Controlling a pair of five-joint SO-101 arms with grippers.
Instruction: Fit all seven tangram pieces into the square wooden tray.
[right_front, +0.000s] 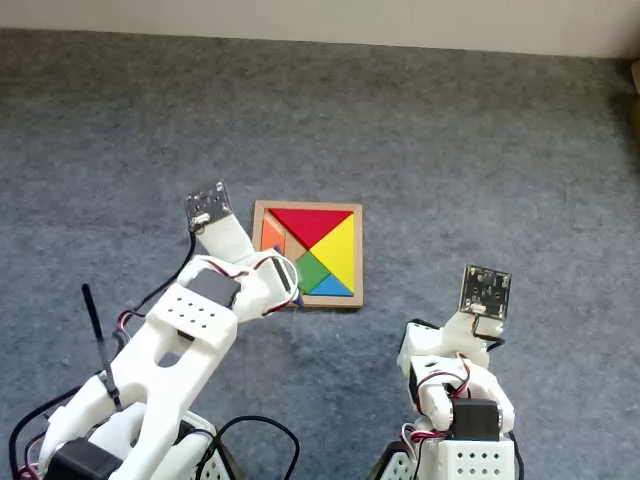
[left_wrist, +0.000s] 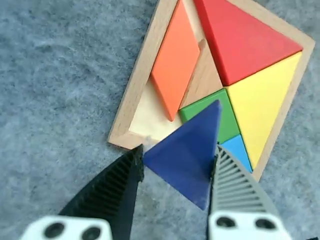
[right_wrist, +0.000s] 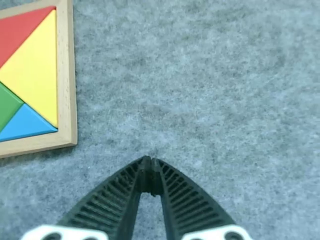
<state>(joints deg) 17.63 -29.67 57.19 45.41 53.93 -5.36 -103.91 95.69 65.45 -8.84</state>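
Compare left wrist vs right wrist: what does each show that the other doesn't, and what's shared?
Left wrist, not right: the left claw gripping a dark blue triangle, an orange parallelogram lying in the wooden tray, and an unfilled corner of it.
Right wrist, not left: the right claw, shut on nothing, off the tray's side.
Both: the tray on grey carpet, with the red triangle, yellow triangle, green piece and light blue triangle seated.

the left arm (right_front: 190, 340) and right arm (right_front: 455, 400) are made of white plastic shells dotted with small holes. thin red, white and black cables (right_front: 440, 385) are looped past black motors (right_front: 478, 415). ribbed black fingers (left_wrist: 112, 192) are set on white bases.
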